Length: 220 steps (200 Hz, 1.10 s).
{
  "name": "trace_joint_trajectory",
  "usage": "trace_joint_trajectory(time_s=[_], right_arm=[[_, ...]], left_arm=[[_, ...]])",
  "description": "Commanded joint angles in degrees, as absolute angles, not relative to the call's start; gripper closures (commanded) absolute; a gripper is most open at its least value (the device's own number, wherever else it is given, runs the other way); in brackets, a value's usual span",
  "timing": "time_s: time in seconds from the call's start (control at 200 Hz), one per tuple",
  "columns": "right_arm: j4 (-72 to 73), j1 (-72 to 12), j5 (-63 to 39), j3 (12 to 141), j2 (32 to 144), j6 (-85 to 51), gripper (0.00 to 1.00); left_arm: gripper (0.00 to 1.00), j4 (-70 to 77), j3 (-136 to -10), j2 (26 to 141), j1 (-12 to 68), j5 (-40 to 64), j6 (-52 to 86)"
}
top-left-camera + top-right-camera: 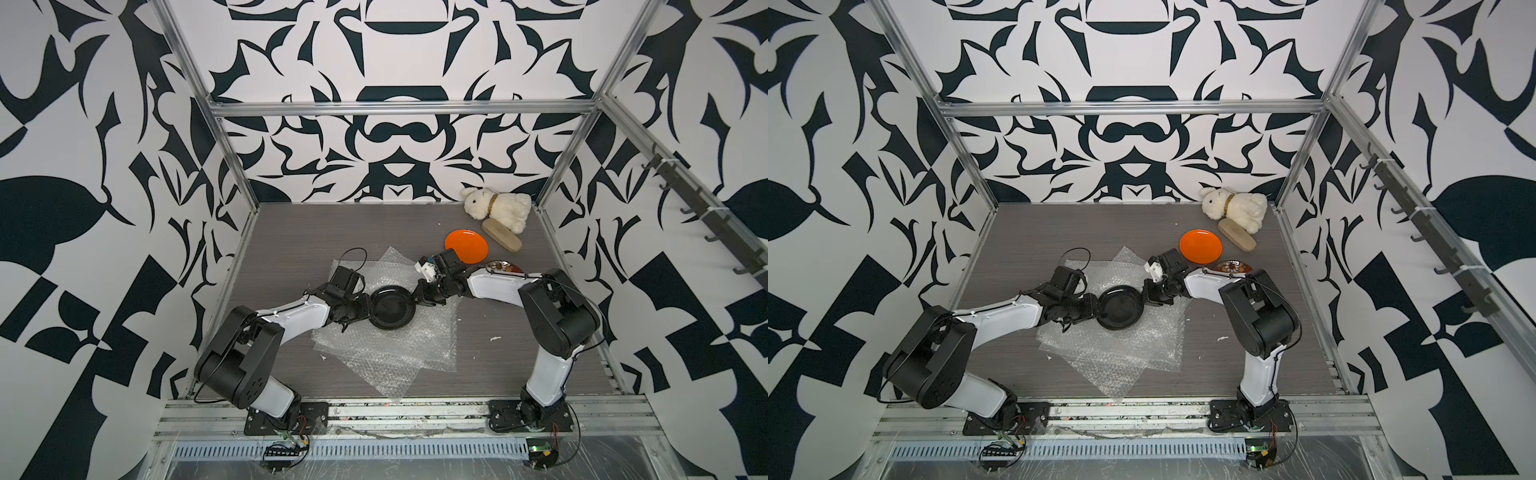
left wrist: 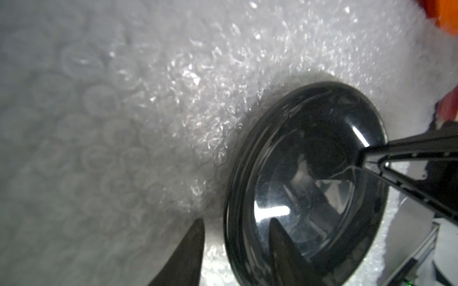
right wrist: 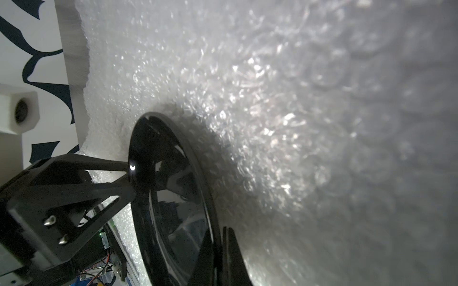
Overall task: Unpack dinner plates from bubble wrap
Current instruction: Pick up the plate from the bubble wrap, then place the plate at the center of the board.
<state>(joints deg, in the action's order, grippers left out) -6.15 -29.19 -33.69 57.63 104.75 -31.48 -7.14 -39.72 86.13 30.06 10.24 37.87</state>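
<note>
The black plate (image 1: 392, 307) sits in the middle of the table (image 1: 291, 249), over the spread sheets of bubble wrap (image 1: 395, 357). It is fully uncovered. The shadow beneath its rim in the left wrist view (image 2: 307, 178) suggests it is raised a little off the wrap.

The right gripper (image 1: 417, 293) is clamped narrowly on the plate's right rim, one finger above and one below (image 3: 218, 237). The left gripper (image 1: 368, 309) is at the opposite, left rim with its fingers spread. One is over the plate's inside and the other beyond the edge, so it grips nothing (image 2: 235, 220).

The plate looks glossy, rigid and light, and probably slippery and breakable. The thin raised rim is the only sensible place to hold it, pinched squarely and kept level, because a one-sided grip may let the plate pivot.

Far right lie the two freed plates. The orange plate (image 1: 466, 247) is in plain view, and the red floral plate (image 1: 500, 266) is half hidden behind the right arm. Beyond them are a wooden brush (image 1: 501, 235) and a plush rabbit (image 1: 496, 206) in the far right corner. The wrap is soft and crinkly and could catch on a finger.
</note>
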Motion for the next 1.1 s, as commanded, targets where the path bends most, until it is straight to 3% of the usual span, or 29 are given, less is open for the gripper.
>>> trace_joint_trajectory(time_s=[0.0,0.19,0.62,1.095], right_arm=[[-5.4,-28.3,-33.2,56.7,100.6,-32.2,0.99],[-3.4,-26.1,-35.0,54.6,96.6,-33.6,0.99],[-0.1,-17.9,-35.5,54.5,91.8,-37.6,1.0],[-0.4,-11.2,-33.1,74.0,108.8,-42.5,1.0]], left_arm=[[0.43,-10.9,-40.6,83.5,30.1,9.1,36.9],[0.38,-12.4,-40.7,79.0,30.1,7.5,36.3],[0.39,-14.5,-39.1,76.3,30.1,5.1,37.5],[0.4,-14.9,-37.4,71.4,30.1,7.1,39.7]])
